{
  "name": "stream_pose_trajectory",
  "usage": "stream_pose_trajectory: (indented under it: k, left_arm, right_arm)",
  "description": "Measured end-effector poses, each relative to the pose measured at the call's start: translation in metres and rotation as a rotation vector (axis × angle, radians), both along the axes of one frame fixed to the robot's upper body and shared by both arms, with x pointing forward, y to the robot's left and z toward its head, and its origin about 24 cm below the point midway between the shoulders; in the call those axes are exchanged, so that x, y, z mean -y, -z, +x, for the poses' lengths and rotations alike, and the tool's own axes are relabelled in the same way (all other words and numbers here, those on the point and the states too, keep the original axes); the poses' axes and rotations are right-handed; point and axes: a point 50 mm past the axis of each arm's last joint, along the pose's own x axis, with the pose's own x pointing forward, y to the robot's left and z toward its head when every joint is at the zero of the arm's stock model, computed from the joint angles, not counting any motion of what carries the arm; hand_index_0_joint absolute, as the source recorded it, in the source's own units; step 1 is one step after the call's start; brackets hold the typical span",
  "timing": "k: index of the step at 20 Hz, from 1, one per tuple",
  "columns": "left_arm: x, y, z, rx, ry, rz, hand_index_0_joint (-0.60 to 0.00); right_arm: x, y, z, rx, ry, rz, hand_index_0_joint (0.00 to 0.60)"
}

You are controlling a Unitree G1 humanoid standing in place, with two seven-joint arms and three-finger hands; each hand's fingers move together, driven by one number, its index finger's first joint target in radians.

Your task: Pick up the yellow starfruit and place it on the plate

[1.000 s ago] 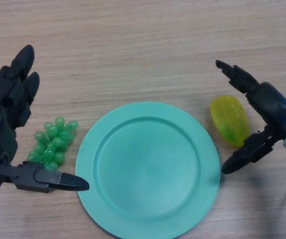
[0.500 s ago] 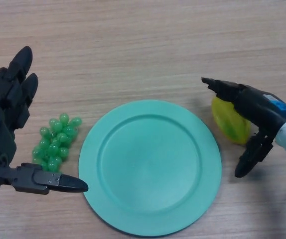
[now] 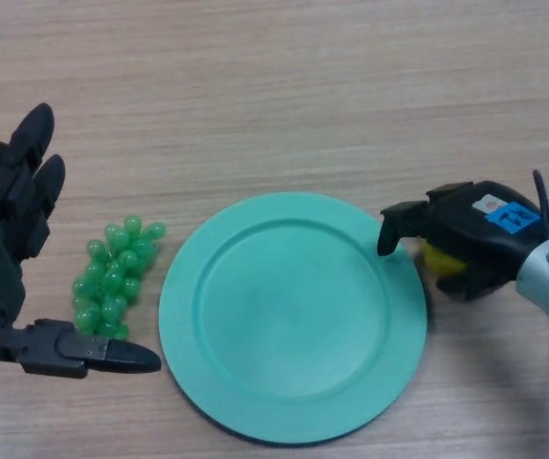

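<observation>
The yellow starfruit lies on the table just off the right rim of the teal plate. Only a small patch of yellow shows, because my right hand covers it from above with its fingers and thumb curled round it. The fingertips reach over the plate's right edge. The plate has nothing on it. My left hand rests at the far left with its fingers straight and its thumb stretched towards the plate, holding nothing.
A bunch of green grapes lies between my left hand and the plate's left rim. The wooden table stretches bare behind the plate.
My right hand has come down over the starfruit and closed its fingers round it, hiding most of the fruit. The left hand has barely moved.
</observation>
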Motion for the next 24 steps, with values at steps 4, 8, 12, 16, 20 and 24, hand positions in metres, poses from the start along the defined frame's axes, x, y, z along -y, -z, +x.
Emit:
stream_pose_trajectory:
  k: [4,8,12,16,20,24]
  left_arm:
    - [0.000,0.000,0.000,-0.001,0.000,0.000,0.000]
    - [0.000,0.000,0.000,0.000,-0.001,0.000,0.000]
    - [0.000,-0.001,0.000,0.004,-0.001,0.000,0.000]
    - [0.000,-0.003,0.001,0.013,0.001,0.000,0.000]
    - [0.001,-0.006,0.001,0.030,0.007,-0.004,0.000]
    - [0.003,-0.010,0.002,0.049,0.018,-0.008,0.000]
  right_arm:
    - [-0.006,-0.015,0.000,0.061,-0.018,0.043,0.600]
    - [-0.013,-0.039,-0.003,0.144,-0.030,0.125,0.600]
    - [-0.031,-0.061,-0.014,0.211,-0.070,0.218,0.600]
    - [-0.055,-0.069,-0.031,0.219,-0.146,0.299,0.600]
    - [-0.074,-0.078,-0.054,0.094,-0.230,0.480,0.600]
    - [-0.068,-0.072,-0.056,0.184,-0.230,0.258,0.600]
